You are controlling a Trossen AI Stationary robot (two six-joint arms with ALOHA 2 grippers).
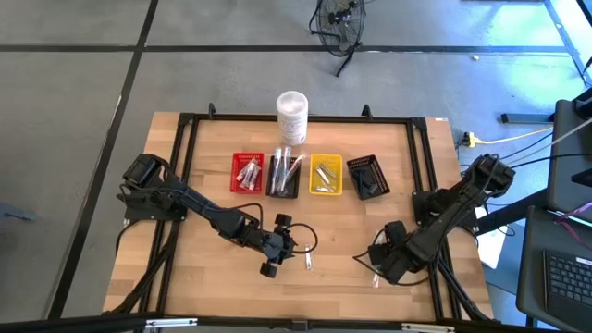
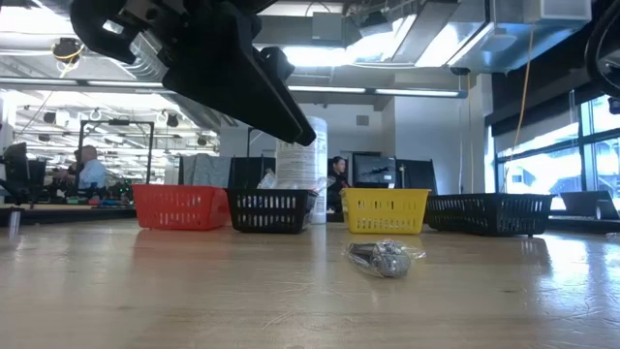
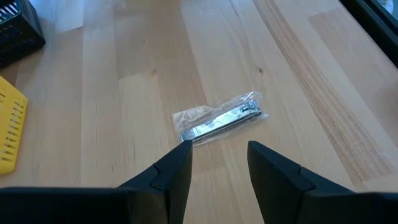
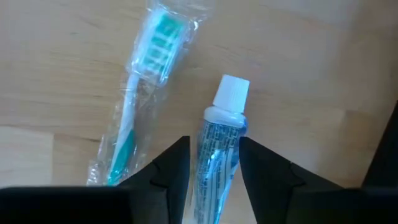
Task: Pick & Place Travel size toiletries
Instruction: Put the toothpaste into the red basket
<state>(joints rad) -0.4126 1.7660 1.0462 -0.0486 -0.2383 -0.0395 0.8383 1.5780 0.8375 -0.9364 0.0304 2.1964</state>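
My left gripper (image 3: 219,155) is open and slants down just short of a silvery piece in a clear wrapper (image 3: 217,121), which lies flat on the wooden table (image 1: 308,262) (image 2: 386,258). My right gripper (image 4: 214,149) points straight down near the table's front right (image 1: 387,264), open. Its fingers stand on either side of a small blue tube with a white cap (image 4: 222,130), which lies on the table. Beside the tube lies a wrapped teal-and-white toothbrush (image 4: 146,81). My right gripper comes from above with one finger on each long side of the tube's body (image 4: 217,168), below the cap, and the fingers lie along the tube. The tube lies on the wood. Whether the fingers (image 4: 264,168) touch it, I cannot tell.
At the far side stands a row of small baskets: red (image 1: 246,173), black (image 1: 283,176), yellow (image 1: 326,176) and black (image 1: 367,176), several with items inside. A tall white cylinder (image 1: 291,116) stands behind them. A black frame (image 1: 185,148) runs around the table.
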